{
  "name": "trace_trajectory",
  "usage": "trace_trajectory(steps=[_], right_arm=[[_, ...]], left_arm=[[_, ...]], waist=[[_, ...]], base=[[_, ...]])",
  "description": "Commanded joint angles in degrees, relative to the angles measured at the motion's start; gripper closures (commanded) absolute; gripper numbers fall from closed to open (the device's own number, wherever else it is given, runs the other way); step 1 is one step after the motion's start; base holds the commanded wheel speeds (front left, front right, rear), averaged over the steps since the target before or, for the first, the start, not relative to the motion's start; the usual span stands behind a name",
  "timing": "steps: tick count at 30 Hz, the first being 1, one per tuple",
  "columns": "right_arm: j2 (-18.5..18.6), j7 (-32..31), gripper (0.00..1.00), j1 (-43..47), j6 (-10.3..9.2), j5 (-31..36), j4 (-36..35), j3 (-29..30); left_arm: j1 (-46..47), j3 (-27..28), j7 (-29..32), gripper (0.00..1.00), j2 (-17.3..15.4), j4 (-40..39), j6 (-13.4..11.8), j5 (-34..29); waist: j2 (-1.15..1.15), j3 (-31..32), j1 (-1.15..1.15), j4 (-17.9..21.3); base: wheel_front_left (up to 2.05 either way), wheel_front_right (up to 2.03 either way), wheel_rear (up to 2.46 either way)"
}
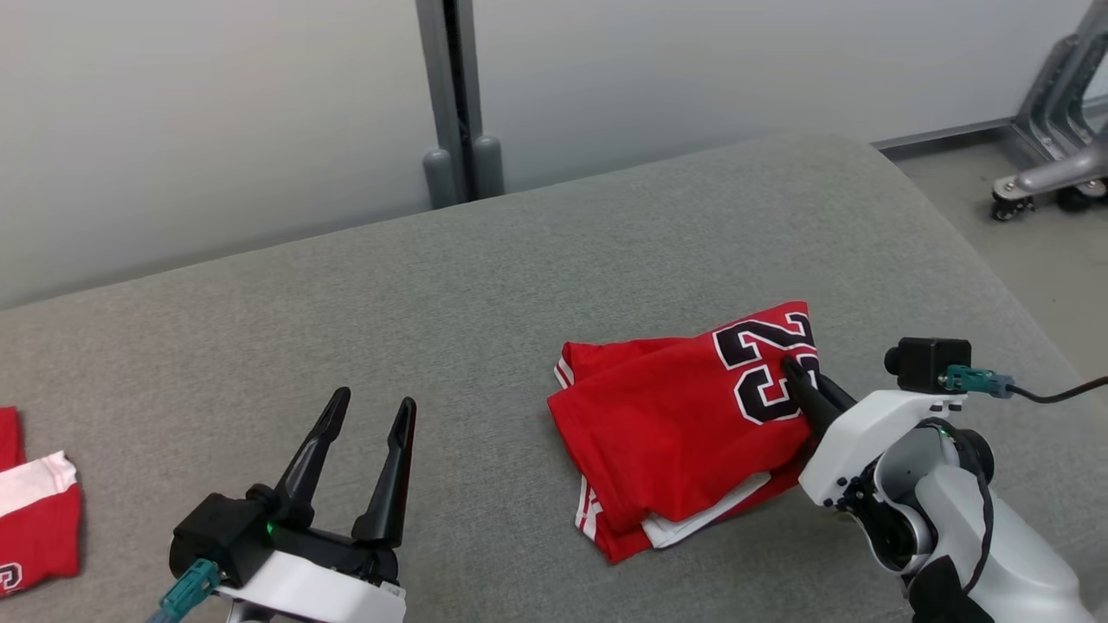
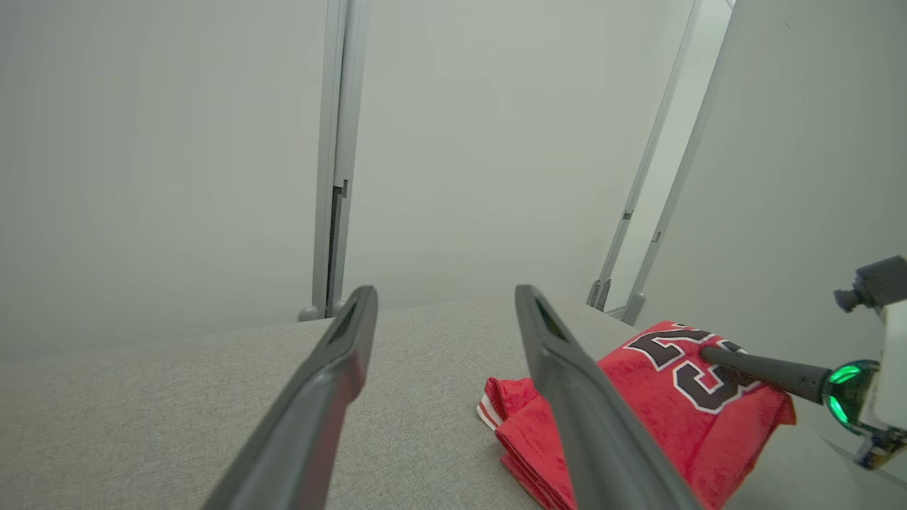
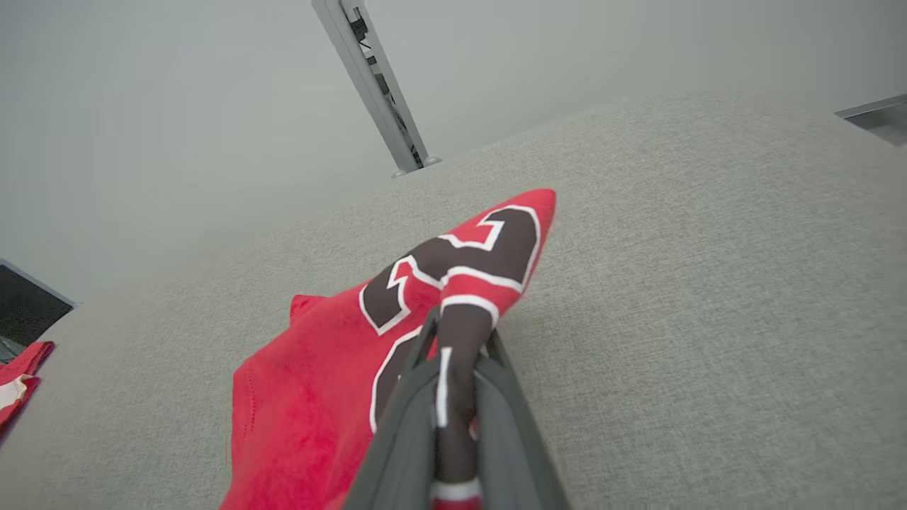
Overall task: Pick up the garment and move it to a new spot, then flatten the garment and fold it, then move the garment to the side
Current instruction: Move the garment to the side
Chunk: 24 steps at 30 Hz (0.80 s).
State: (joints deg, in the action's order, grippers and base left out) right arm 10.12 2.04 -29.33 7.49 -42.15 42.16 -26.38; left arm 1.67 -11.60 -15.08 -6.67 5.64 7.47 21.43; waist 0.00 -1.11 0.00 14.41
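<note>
The garment (image 1: 684, 424) is a red jersey with black and white numerals, folded into a compact stack on the grey surface at centre right. My right gripper (image 1: 795, 374) is shut on a pinch of its numbered fabric (image 3: 460, 312) near the right edge, and that fold stands up between the fingers (image 3: 496, 418). The left wrist view shows the garment (image 2: 659, 411) with the right gripper (image 2: 708, 354) holding its right edge up off the surface. My left gripper (image 1: 374, 405) hangs open over bare surface at the lower left, well apart from the garment. Its open fingers (image 2: 333, 375) hold nothing.
A second red and white garment (image 1: 35, 510) lies at the far left edge of the grey padded surface (image 1: 433, 303). Behind it runs a pale wall with a grey post (image 1: 454, 95). A wheeled metal stand (image 1: 1052, 164) sits on the floor at the far right.
</note>
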Motion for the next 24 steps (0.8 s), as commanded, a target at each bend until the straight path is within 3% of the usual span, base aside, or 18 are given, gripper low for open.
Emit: trace_trajectory(steps=[1, 11, 24], right_arm=[[0.3, 0.72, 1.0, -1.02, 0.01, -0.48, 0.32, 0.03], [1.32, 1.71, 1.0, -8.88, 0.01, -0.4, 3.29, -1.63], [2.58, 8.17, 1.0, -25.15, 0.01, 2.22, 17.61, 4.16]], left_arm=[[1.07, -0.06, -0.08, 0.0, -0.55, -0.17, 0.03, 0.41], [2.79, -1.38, -0.09, 0.0, -3.49, -1.18, 0.03, 1.17], [5.55, -2.21, -0.08, 0.0, -9.91, -3.84, 0.03, 3.64]], waist=[[0.0, -1.02, 0.0, 2.02], [0.0, -5.87, 0.0, 2.93], [0.0, -15.69, 0.0, 0.67]], base=[[0.0, 0.0, 0.0], [0.0, 0.0, 0.0], [0.0, 0.0, 0.0]])
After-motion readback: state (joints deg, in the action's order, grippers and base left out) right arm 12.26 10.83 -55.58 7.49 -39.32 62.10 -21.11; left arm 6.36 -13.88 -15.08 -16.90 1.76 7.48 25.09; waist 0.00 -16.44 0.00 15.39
